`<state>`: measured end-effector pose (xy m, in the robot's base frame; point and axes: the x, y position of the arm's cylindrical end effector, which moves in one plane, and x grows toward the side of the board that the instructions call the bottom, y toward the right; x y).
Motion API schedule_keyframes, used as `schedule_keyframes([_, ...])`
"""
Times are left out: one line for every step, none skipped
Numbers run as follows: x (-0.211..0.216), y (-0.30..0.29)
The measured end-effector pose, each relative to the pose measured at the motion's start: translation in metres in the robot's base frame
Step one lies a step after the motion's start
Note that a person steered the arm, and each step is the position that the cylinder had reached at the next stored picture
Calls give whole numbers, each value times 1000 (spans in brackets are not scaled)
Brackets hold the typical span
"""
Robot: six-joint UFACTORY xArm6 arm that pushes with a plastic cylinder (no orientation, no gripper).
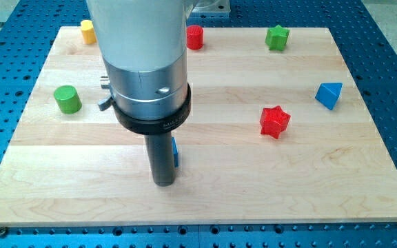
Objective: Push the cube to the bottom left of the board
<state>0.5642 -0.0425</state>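
Note:
My tip (163, 183) rests on the board a little left of centre, toward the view's bottom. A blue block (175, 151), likely the cube, sits directly behind the rod on its right side; only a thin blue sliver shows, so its shape is mostly hidden. The tip appears to touch or nearly touch it. The arm's grey body (143, 62) covers the board above the tip.
On the wooden board (309, 193): a green cylinder (67, 99) at left, a yellow block (87, 31) top left, a red block (195, 36) top centre, a green star (277, 37) top right, a red star (275, 121) right of centre, a blue triangular block (329, 94) far right.

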Motion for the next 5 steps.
schedule_keyframes([-6,52])
schedule_keyframes([-31,25])
schedule_keyframes([-33,-42])
schedule_keyframes([-44,-13])
schedule_keyframes([-55,-38])
